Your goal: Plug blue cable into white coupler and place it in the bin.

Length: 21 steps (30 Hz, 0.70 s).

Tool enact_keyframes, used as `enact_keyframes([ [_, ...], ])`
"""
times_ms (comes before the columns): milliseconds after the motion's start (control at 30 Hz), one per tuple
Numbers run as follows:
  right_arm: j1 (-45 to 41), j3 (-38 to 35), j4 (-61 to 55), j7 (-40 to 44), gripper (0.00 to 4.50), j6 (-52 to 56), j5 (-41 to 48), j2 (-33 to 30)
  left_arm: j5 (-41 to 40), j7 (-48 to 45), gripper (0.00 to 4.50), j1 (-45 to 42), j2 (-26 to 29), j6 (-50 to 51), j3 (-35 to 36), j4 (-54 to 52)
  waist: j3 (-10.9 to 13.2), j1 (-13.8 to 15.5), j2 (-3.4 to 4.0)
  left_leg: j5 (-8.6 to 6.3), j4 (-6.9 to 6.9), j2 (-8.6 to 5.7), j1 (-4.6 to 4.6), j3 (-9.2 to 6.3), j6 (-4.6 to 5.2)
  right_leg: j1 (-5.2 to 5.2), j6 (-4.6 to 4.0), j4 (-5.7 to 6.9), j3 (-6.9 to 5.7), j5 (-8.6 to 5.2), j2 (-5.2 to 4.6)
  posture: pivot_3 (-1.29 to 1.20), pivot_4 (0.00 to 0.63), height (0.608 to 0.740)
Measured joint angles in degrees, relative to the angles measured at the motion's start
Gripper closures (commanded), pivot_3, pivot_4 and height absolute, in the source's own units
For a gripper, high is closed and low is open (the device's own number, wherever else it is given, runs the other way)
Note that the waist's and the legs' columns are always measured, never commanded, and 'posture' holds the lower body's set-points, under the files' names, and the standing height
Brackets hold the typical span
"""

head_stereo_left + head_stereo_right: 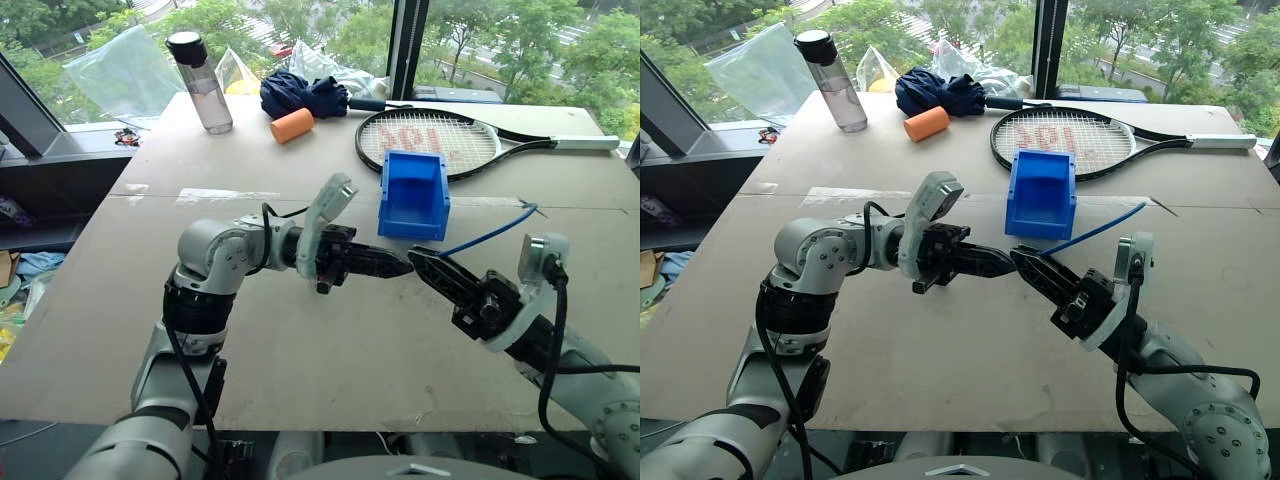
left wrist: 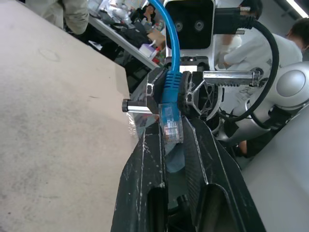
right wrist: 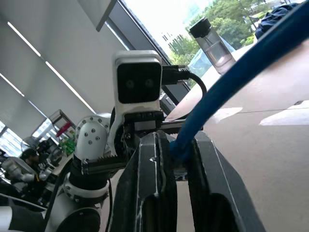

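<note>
the right end effector [image 1: 422, 262] is pinching the cable [image 1: 490, 234] near its plug. the left end effector [image 1: 398, 266], closed on the plug's end, is meeting it tip to tip; no coupler is discernible. plugging and the bin [image 1: 414, 195] drop remain.

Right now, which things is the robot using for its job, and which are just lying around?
For the job:
- blue cable, pinched in the right gripper
- left gripper, closed on the plug's end
- bin

Just lying around:
- tennis racket
- water bottle
- orange roll
- dark blue cloth
</note>
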Motion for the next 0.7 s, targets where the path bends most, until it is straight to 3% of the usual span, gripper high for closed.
enact_keyframes([
  [67,-0.21,0.23,0.32,-0.20,4.38,-0.47,1.29,-0.77,-0.55,1.01,4.50,1.05,0.13,-1.06,0.39,-1.55,0.00,-0.03,0.00,0.00,0.00,0.00,0.00,-0.02,0.00,0.00,0.00,0.00,0.03,0.00,0.00,0.00,0.150,0.740],
  [100,-0.23,0.53,0.35,-0.37,4.50,-0.62,1.82,-0.96,-0.78,1.49,3.76,1.56,0.41,-1.60,0.51,-2.06,0.00,-0.09,0.00,0.00,0.00,0.00,0.00,-0.03,0.00,0.00,0.00,0.00,0.03,0.00,0.00,0.00,0.150,0.740],
  [133,-0.22,0.61,0.35,-0.41,4.50,-0.63,1.97,-1.06,-0.85,1.72,3.55,1.88,0.44,-1.79,0.61,-2.39,0.00,-0.11,0.00,0.00,0.00,0.00,0.00,-0.03,0.00,0.00,0.00,0.00,0.03,0.00,0.00,0.00,0.150,0.740],
  [300,0.24,1.18,0.22,-0.71,4.50,-1.72,3.30,-1.77,1.83,6.01,1.39,7.35,5.69,-6.94,3.66,-5.00,-0.01,-0.47,0.04,0.00,-0.11,0.03,0.11,-0.10,0.00,0.00,0.00,0.01,0.10,0.00,0.04,0.00,0.150,0.740],
  [433,1.62,1.72,0.28,0.08,4.50,-2.03,2.62,-2.80,18.23,8.63,1.39,20.78,15.08,-29.16,4.66,-3.67,0.00,-0.32,0.11,0.00,-0.27,0.08,0.14,-0.12,0.00,-0.06,-0.10,-0.02,0.13,-0.04,0.09,0.00,0.150,0.740],
  [567,0.67,3.60,0.59,1.12,4.50,-2.51,0.21,-2.23,26.96,13.22,1.39,30.07,14.73,-43.48,5.28,-2.64,-0.02,0.85,0.07,0.00,-0.20,0.08,0.07,-0.07,-0.01,-0.03,-0.10,-0.06,0.08,-0.04,-0.22,0.00,0.150,0.740],
  [700,-0.45,5.55,2.28,1.97,4.50,-2.63,-2.25,-1.80,30.99,15.95,1.39,32.09,12.09,-48.31,3.03,-2.28,-0.01,1.61,0.04,0.00,0.02,-0.03,-0.03,0.03,-0.01,-0.01,-0.10,-0.06,0.08,-0.04,-0.45,0.00,0.150,0.740],
])
